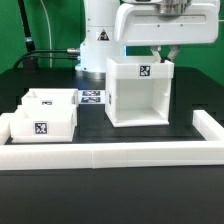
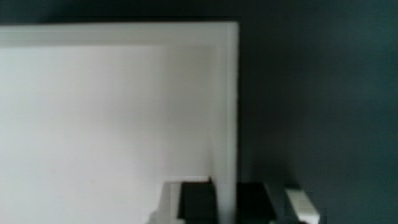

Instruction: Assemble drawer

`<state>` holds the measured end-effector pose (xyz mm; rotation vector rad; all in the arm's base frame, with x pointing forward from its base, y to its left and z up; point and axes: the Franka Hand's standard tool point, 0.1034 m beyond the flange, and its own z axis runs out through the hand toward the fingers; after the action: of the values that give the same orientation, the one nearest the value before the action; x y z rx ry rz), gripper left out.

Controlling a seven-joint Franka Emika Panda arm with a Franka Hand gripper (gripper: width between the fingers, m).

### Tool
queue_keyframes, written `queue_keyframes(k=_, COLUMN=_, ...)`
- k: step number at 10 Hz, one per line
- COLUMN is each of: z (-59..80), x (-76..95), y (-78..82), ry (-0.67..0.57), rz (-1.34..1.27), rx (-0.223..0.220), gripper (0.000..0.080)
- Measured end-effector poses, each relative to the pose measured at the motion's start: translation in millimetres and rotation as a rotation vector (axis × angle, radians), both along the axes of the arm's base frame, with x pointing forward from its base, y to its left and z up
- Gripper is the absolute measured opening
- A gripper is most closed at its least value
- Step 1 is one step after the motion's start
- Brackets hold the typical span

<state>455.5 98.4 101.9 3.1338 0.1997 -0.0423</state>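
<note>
The white drawer housing (image 1: 138, 92) stands upright in the middle of the table, open side to the front, with a square tag on its upper front rail. My gripper (image 1: 165, 54) comes down on the housing's top edge on the exterior view's right. In the wrist view the thin edge of the housing wall (image 2: 125, 110) runs between my two black fingers (image 2: 199, 202), and the gripper (image 2: 233, 198) is shut on it. Two small white trays sit together at the exterior view's left: the front tray (image 1: 42, 122) shows its tag, and the back tray (image 1: 55, 99) is behind it.
A long low white border wall (image 1: 110, 153) runs along the front and up the exterior view's right side. The marker board (image 1: 92, 97) lies flat to the right of the back tray. The robot base (image 1: 98, 45) stands at the back with cables to its left.
</note>
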Motion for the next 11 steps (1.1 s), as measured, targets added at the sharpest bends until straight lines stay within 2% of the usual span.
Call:
queue_keyframes(k=4, z=0.5, x=62.3, y=-2.0, ry=-0.038, rz=0.019, rx=0.018, gripper=0.0038)
queue_keyframes(k=7, z=1.1, x=99.2, y=2.5, ry=-0.103, rz=0.052, rx=0.036, gripper=0.0038)
queue_keyframes(k=11, z=1.1, x=101.3, y=4.0, ry=-0.117, rz=0.040, rx=0.042, gripper=0.0038)
